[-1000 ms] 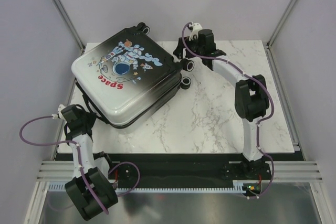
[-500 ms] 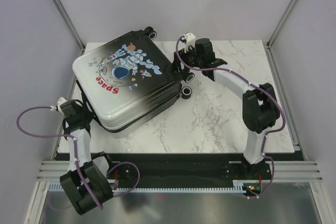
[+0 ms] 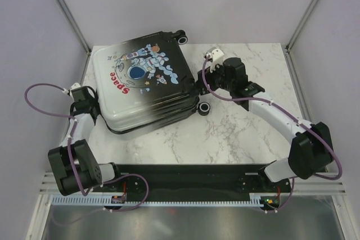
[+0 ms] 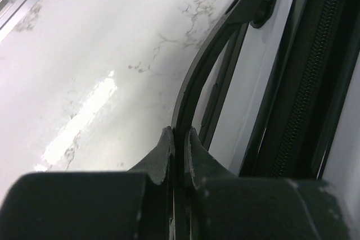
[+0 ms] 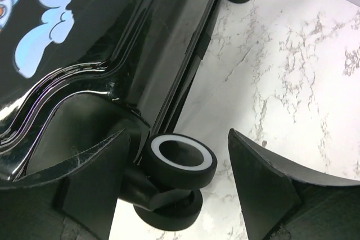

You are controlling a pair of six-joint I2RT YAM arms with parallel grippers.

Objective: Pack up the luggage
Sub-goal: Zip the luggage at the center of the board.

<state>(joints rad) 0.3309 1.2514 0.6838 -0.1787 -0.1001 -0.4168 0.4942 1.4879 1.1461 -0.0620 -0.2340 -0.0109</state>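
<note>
While the luggage (image 3: 143, 85) lies flat on the far left part of the marble table (image 3: 242, 133), you can see its astronaut picture and the red word "Space" facing up. The two halves of the shell are closed together. Its black wheels stick out on the right and far sides (one wheel (image 3: 181, 37) pokes past the far edge of the shell).

At the near left side of the luggage, a thin black strap (image 4: 205, 68) curves out from the shell. Your left gripper (image 4: 179, 136) is pinched tight on that strap, with the fingers pressed together around it.

On the right side, your right gripper (image 5: 175, 134) has its fingers wide apart. A wheel with a white ring (image 5: 181, 161) sits between them. You cannot tell from here if the fingers touch it.

The right arm bends across the near right part of the table.
</note>
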